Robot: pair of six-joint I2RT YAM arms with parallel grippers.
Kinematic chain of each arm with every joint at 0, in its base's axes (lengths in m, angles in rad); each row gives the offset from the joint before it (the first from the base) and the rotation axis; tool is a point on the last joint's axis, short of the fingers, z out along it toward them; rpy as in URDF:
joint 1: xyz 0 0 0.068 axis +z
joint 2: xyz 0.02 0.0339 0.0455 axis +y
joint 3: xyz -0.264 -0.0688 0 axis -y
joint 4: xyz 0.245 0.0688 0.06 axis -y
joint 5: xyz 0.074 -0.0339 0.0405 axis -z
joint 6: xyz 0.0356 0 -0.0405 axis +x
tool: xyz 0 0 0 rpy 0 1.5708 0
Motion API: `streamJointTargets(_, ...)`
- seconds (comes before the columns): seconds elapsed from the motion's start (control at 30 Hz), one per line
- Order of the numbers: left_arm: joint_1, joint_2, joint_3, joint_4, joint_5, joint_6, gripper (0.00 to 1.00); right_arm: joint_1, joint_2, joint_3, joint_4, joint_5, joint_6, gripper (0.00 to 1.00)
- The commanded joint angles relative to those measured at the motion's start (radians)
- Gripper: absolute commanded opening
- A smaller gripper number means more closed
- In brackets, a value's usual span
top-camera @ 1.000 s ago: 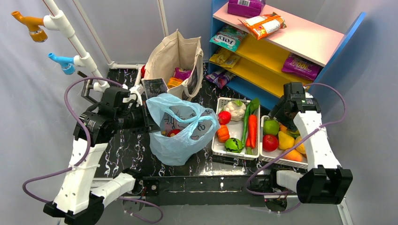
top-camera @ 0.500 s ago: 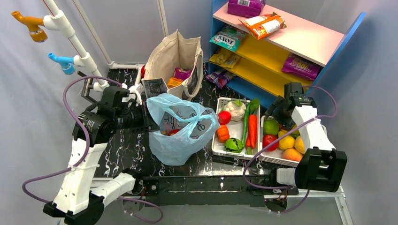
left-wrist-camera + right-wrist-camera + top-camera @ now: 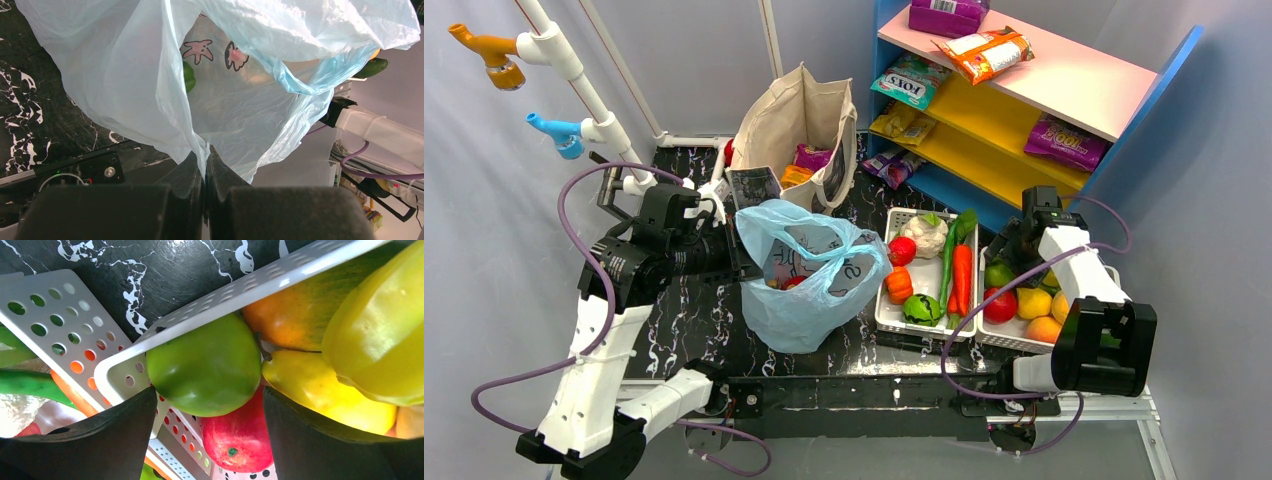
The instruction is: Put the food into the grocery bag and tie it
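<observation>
Your left gripper (image 3: 204, 157) is clamped shut on a pinch of the grocery bag (image 3: 809, 290), at its left rim, holding the mouth up and open. The bag sits mid-table (image 3: 689, 320). There's bare black table in front of it and to its left. Behind, it's nearly against the canvas tote (image 3: 789, 120), and its right side is just beside the vegetable basket (image 3: 899, 327).

Your right gripper (image 3: 210, 407) is spread wide, down in a corner of the fruit basket (image 3: 235, 296), on the side next to the vegetable basket. It has one finger on either side of the green apple (image 3: 205, 362), but I can't tell if the pads actually touch it. It's a tight spot: the red apple (image 3: 237, 437) is right against the green one, a yellow pear (image 3: 315, 390) crowds in beside it, and the basket rim runs along the other side. The shelf unit (image 3: 1024, 105) boxes in the far side of both baskets.

Hard to see: from the top view, the right gripper's fingers are buried under the wrist. Inside the bag you only get a red bit (image 3: 794, 283) and a green bit (image 3: 188, 77) through the plastic, and the rest is hidden.
</observation>
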Motion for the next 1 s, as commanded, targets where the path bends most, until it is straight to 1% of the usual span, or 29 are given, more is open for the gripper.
streamJointTargets(0.0,-0.004,-0.003,0.016,-0.023,-0.011,0.012,0.0,-0.012,0.028,-0.022,0.06,0.006,-0.013,0.83)
streamJointTargets(0.17,-0.003,0.003,0.017,-0.019,-0.009,0.012,0.0,-0.016,0.072,-0.019,0.098,-0.006,-0.018,0.8)
streamJointTargets(0.27,-0.004,0.002,0.017,-0.02,-0.01,0.009,0.0,-0.018,0.099,-0.004,0.097,-0.002,-0.027,0.77)
streamJointTargets(0.33,-0.005,0.001,0.016,-0.021,-0.015,0.008,0.0,-0.018,0.107,0.004,0.091,-0.001,-0.03,0.71)
streamJointTargets(0.5,-0.004,-0.007,0.016,-0.028,-0.025,0.001,0.0,-0.018,0.088,0.018,0.078,-0.02,-0.026,0.48)
streamJointTargets(0.63,-0.004,-0.009,0.015,-0.029,-0.025,-0.002,0.0,-0.018,0.059,0.034,0.051,-0.032,-0.016,0.33)
streamJointTargets(0.7,-0.004,-0.009,0.012,-0.028,-0.021,-0.002,0.0,-0.018,0.042,0.053,0.034,-0.032,-0.016,0.28)
streamJointTargets(0.97,-0.004,-0.007,0.001,-0.012,0.001,-0.004,0.0,-0.018,-0.023,0.11,-0.023,-0.025,-0.031,0.15)
